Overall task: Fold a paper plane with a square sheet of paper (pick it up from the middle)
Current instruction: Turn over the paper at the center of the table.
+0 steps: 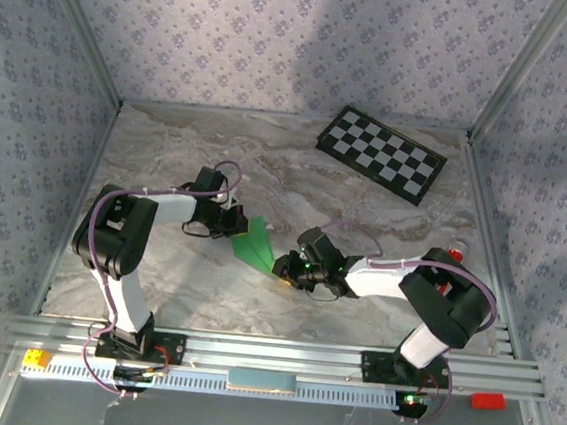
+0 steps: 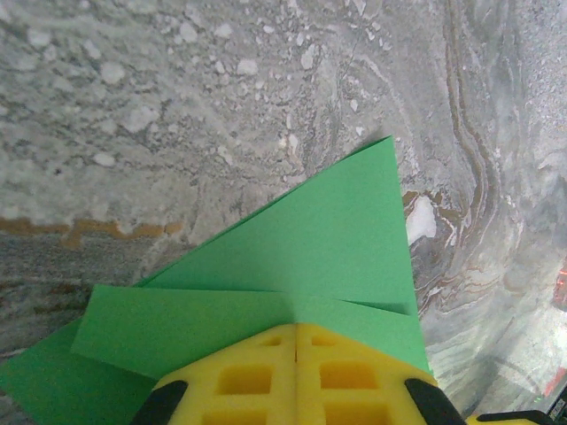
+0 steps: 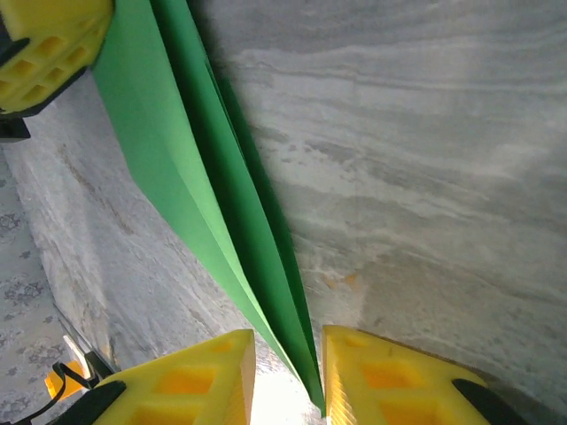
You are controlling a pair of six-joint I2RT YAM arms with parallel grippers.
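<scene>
The green paper (image 1: 255, 242), folded into a slim pointed paper plane shape, lies mid-table between both arms. My left gripper (image 1: 239, 223) is at its wide upper end. In the left wrist view its yellow fingers (image 2: 297, 326) are shut together, tips resting on the flat green layers (image 2: 328, 239). My right gripper (image 1: 283, 266) is at the pointed lower end. In the right wrist view it (image 3: 289, 354) stands open around the narrow tip of the paper (image 3: 177, 159), which leans against the right finger's inner face. The left gripper's fingers (image 3: 49, 49) show at the top left.
A black-and-white checkerboard (image 1: 382, 153) lies at the back right. Patterned walls and metal posts enclose the marble table (image 1: 383, 222). A red block (image 1: 487, 400) and a yellow block (image 1: 36, 358) sit on the front rail.
</scene>
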